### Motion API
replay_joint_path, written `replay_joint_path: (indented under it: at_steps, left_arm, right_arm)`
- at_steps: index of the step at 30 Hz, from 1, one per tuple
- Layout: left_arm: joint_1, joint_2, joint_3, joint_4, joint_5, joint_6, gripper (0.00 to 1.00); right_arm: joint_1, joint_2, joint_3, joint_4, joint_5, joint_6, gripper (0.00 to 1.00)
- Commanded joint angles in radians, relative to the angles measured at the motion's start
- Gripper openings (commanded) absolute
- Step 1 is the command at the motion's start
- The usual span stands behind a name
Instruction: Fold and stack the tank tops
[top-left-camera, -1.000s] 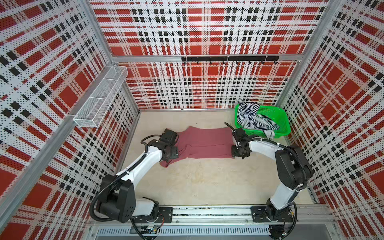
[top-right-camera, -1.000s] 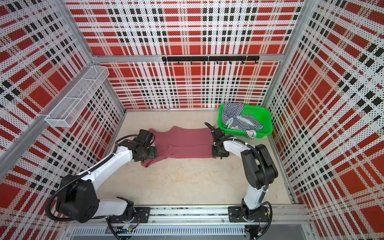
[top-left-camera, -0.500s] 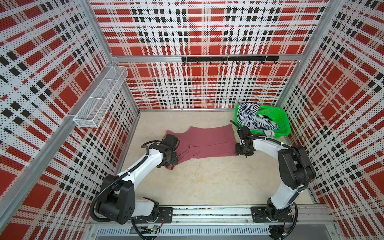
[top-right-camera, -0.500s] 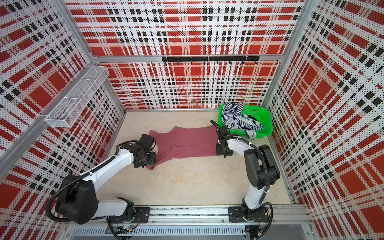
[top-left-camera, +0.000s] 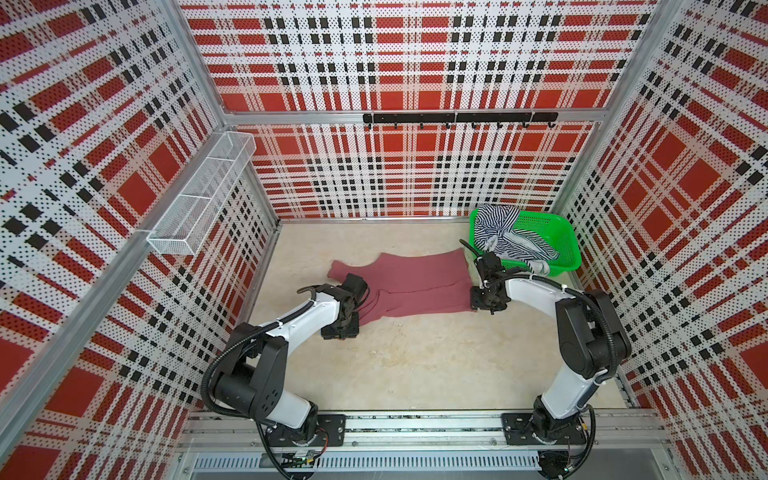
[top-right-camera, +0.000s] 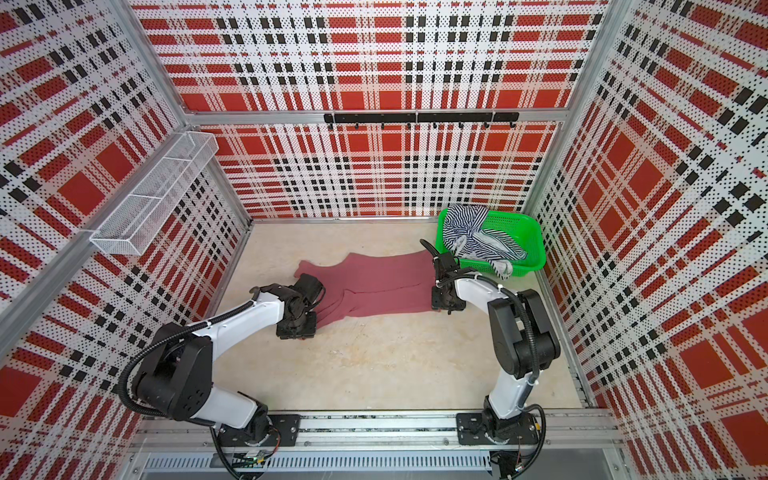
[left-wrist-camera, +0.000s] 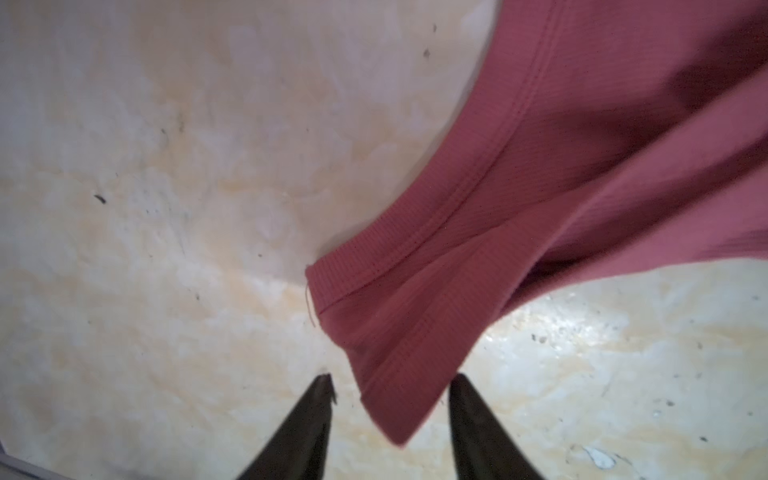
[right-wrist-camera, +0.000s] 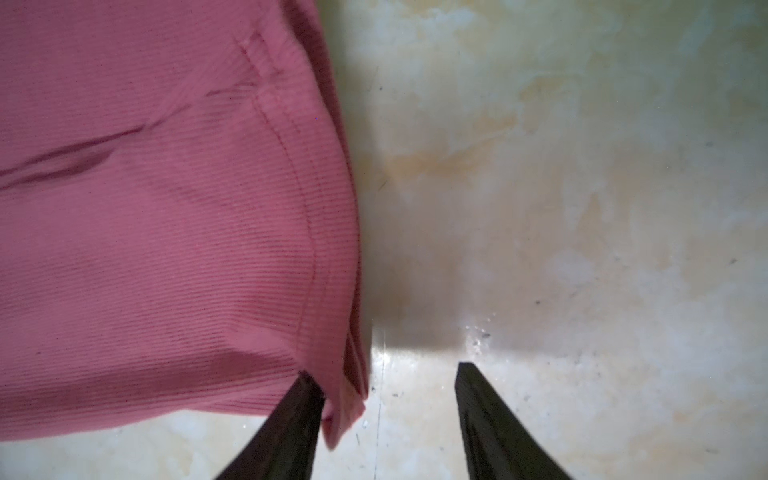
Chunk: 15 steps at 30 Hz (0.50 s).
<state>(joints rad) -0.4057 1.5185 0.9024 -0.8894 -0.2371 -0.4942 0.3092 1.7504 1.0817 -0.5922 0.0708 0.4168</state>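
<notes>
The dusty rose tank top (top-left-camera: 415, 286) (top-right-camera: 382, 286) lies spread on the beige floor in both top views. Its near strap end (left-wrist-camera: 399, 374) lies between my left gripper's (left-wrist-camera: 392, 376) (top-left-camera: 341, 330) fingers, with a gap on each side. This gripper is open and points down at the top's near left corner. My right gripper (right-wrist-camera: 384, 370) (top-left-camera: 484, 303) is open at the near right hem corner (right-wrist-camera: 345, 399), which rests against one finger (right-wrist-camera: 299, 415). The striped tank top (top-left-camera: 503, 237) (top-right-camera: 469, 232) lies crumpled in the green basket (top-left-camera: 565, 245).
The green basket (top-right-camera: 534, 245) stands in the back right corner, close behind my right arm. A white wire shelf (top-left-camera: 199, 195) hangs on the left wall and a black hook rail (top-left-camera: 457, 118) on the back wall. Plaid walls enclose the floor.
My left gripper has moved toward the front along the strap and its fingers have narrowed. The rose top now lies wider, with its far strap showing. My right gripper has shifted slightly right.
</notes>
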Motion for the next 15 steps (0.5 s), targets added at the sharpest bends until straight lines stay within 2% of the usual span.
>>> replay_joint_path:
  at_steps: [1,3,5,10,15]
  left_arm:
    - [0.007,0.029,0.016,0.006,-0.026,0.017,0.31]
    - [0.015,0.049,0.023,0.009,-0.021,0.029,0.17]
    - [0.022,0.061,0.032,0.009,-0.019,0.042,0.10]
    - [0.073,0.059,0.079,0.003,-0.016,0.084,0.04]
    - [0.149,0.077,0.137,-0.016,-0.022,0.153,0.04]
  right_arm:
    - [-0.010,-0.023,0.004,0.015,-0.002,-0.002,0.56]
    - [-0.013,-0.024,0.003,0.018,-0.001,0.000,0.56]
    - [-0.016,-0.023,0.000,0.022,-0.001,-0.003,0.56]
    - [-0.035,-0.016,-0.006,0.025,0.000,-0.012,0.56]
    - [-0.048,0.003,-0.008,0.040,-0.008,-0.025,0.56]
